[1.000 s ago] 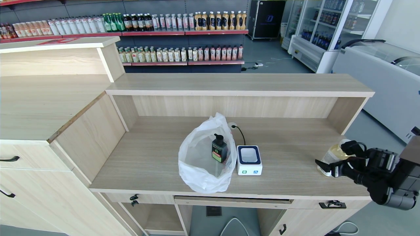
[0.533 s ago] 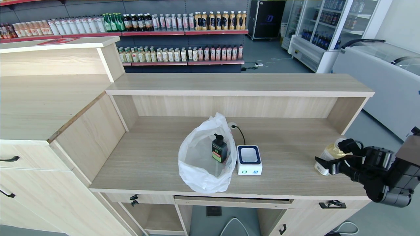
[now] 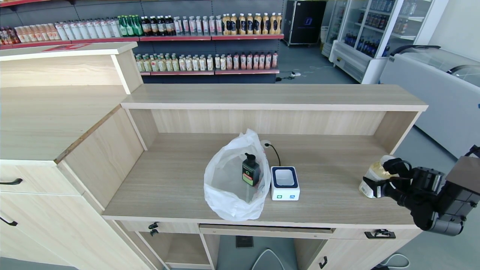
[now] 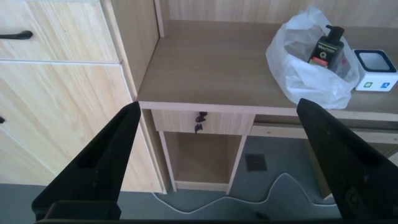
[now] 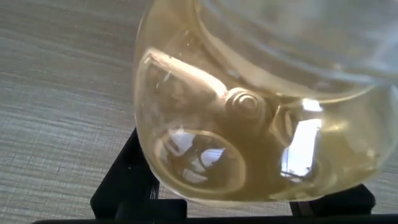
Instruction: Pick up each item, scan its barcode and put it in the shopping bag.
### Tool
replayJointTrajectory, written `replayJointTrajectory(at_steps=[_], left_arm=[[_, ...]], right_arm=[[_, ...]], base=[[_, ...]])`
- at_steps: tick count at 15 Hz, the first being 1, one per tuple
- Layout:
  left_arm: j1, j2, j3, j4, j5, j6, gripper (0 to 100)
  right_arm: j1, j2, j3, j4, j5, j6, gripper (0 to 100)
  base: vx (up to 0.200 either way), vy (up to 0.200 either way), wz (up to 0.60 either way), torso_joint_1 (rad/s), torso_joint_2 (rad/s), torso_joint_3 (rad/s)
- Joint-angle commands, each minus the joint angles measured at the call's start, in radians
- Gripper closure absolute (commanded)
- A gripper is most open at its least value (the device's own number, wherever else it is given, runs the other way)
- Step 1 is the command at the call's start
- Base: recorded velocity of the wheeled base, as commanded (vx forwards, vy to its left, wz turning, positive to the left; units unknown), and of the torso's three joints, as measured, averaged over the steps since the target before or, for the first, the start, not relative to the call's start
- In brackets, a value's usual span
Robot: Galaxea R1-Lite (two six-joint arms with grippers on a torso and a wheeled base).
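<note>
Head view: the right gripper (image 3: 380, 179) is clamped on a clear bottle of yellowish liquid (image 3: 375, 173) at the counter's (image 3: 330, 168) far right edge, bottle tilted. We can't tell if its base is clear of the surface. We judge the step as carrying it to the scanner (image 3: 285, 183), which sits just beside the shopping bag (image 3: 228, 187). To do it well, we'd lift first, then travel along the counter and turn the label end down to the scanner window. We'd stop short of the bag so it isn't nudged. Count: one held bottle, one black pump bottle (image 3: 251, 171) already standing in the bag, one bag, one scanner.

Left wrist view: the left gripper (image 4: 217, 124) is held high, off the counter's left front, jaws spread wide and holding nothing. Same one bag (image 4: 305, 62), one pump bottle (image 4: 326, 48) and one scanner (image 4: 375, 70) show beyond.

Right wrist view: one bottle (image 5: 261, 112), smooth and rounded, dark gripper fingers (image 5: 134, 186) on both sides. It looks slippery, so we'd keep the squeeze firm and rotate slowly.
</note>
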Motion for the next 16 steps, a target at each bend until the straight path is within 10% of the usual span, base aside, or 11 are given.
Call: replayJointTrajectory(at_steps=[1, 5, 10, 16], left_arm=[[0.000, 0.000, 0.000, 0.000, 0.000, -0.001, 0], [0.000, 0.000, 0.000, 0.000, 0.000, 0.000, 0], [0.000, 0.000, 0.000, 0.000, 0.000, -0.001, 0], [0.000, 0.000, 0.000, 0.000, 0.000, -0.001, 0]], right_arm=[[0.005, 0.013, -0.003, 0.002, -0.008, -0.004, 100], [0.006, -0.098, -0.015, 0.032, 0.008, 0.050, 100], [0.009, -0.740, -0.098, 0.870, 0.333, 0.327, 100], [0.115, -1.026, -0.102, 1.100, 0.612, 0.491, 100]], base=[[0.000, 0.000, 0.00, 0.000, 0.00, 0.000], [0.000, 0.000, 0.00, 0.000, 0.00, 0.000], [0.000, 0.000, 0.00, 0.000, 0.00, 0.000], [0.000, 0.000, 0.00, 0.000, 0.00, 0.000]])
